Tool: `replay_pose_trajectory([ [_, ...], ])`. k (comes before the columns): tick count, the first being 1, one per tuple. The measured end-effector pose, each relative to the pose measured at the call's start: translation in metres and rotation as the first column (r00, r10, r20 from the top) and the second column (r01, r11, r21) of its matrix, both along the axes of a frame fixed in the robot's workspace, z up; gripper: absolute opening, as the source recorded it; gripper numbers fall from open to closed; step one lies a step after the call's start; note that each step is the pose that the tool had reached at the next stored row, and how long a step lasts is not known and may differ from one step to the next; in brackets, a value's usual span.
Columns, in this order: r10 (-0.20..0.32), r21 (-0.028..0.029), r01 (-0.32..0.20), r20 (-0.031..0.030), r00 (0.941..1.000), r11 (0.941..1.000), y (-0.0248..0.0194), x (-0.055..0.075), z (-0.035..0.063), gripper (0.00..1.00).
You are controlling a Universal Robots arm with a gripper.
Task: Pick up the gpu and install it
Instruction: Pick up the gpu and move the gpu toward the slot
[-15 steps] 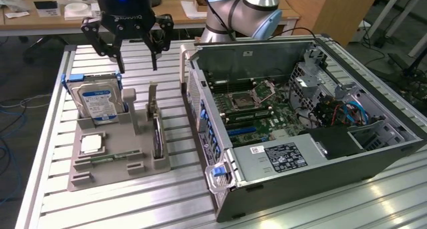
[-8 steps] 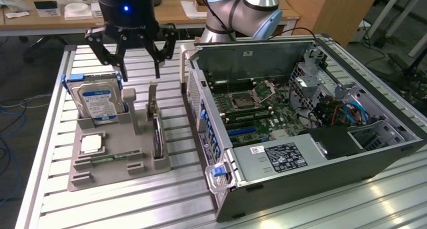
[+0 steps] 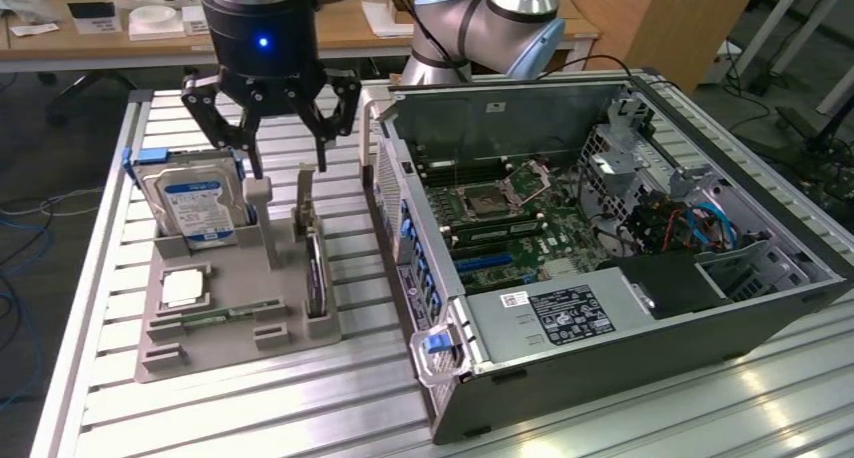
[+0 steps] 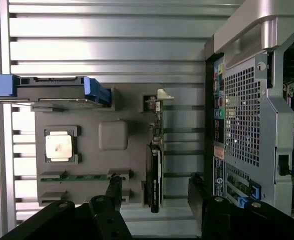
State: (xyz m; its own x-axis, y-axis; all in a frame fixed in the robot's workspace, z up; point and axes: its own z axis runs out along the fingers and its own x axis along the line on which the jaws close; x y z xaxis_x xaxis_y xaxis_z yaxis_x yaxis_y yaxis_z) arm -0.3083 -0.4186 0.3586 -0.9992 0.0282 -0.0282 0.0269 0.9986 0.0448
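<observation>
The gpu (image 3: 315, 276) is a thin dark card standing on its edge in a slot of the grey parts holder (image 3: 240, 343), on the side nearest the computer case. In the wrist view the gpu (image 4: 155, 176) shows edge-on as a narrow dark strip. My gripper (image 3: 287, 166) hangs above the holder's far end, open, with nothing between its fingers. In the wrist view my gripper (image 4: 154, 186) straddles the card's line, one black finger (image 4: 112, 187) on each side and clear of it.
A silver hard drive (image 3: 198, 208) with a blue label stands upright in the holder. A CPU (image 3: 183, 288) lies flat there and a green memory stick (image 3: 220, 316) stands on its long edge. The open computer case (image 3: 441, 308) lies at the exterior view's right, motherboard (image 3: 501, 213) exposed. Everything rests on a slatted aluminium table (image 3: 267, 418).
</observation>
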Motion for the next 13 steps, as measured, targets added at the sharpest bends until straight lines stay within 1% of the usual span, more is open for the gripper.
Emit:
replay_pose_trajectory([
  [13, 0.0, -0.0001, 0.0, 0.0, 1.0, 1.0, -0.0001, 0.0, -0.0217, 0.65],
])
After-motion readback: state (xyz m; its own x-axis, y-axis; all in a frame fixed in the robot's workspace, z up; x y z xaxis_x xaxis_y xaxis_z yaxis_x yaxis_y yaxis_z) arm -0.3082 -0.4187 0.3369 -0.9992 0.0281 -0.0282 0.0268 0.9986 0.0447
